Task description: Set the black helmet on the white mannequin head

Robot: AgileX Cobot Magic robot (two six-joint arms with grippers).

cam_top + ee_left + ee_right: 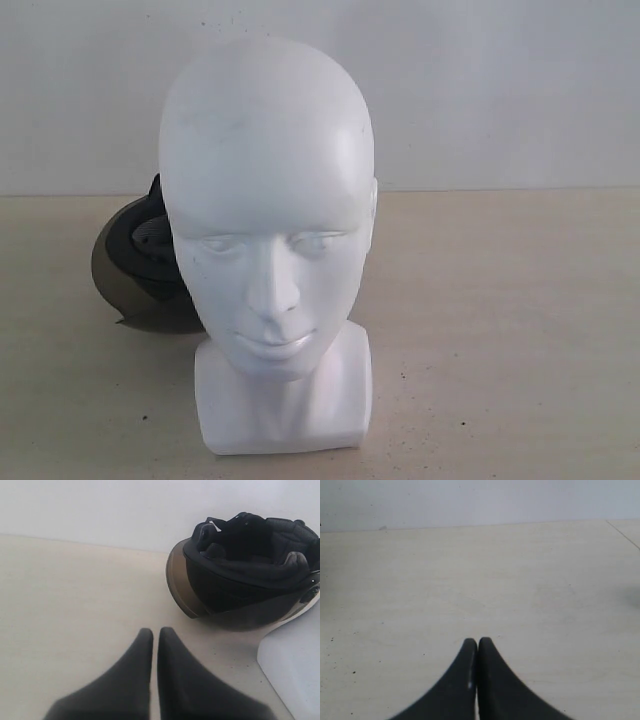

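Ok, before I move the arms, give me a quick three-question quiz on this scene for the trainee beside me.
1. Fill in: the black helmet lies on the table with its padded opening facing ____.
2. The left gripper is: A open; B shut and empty; C shut on a strap.
3. True or false: the white mannequin head stands bare.
Key: 1 up; 2 B; 3 true.
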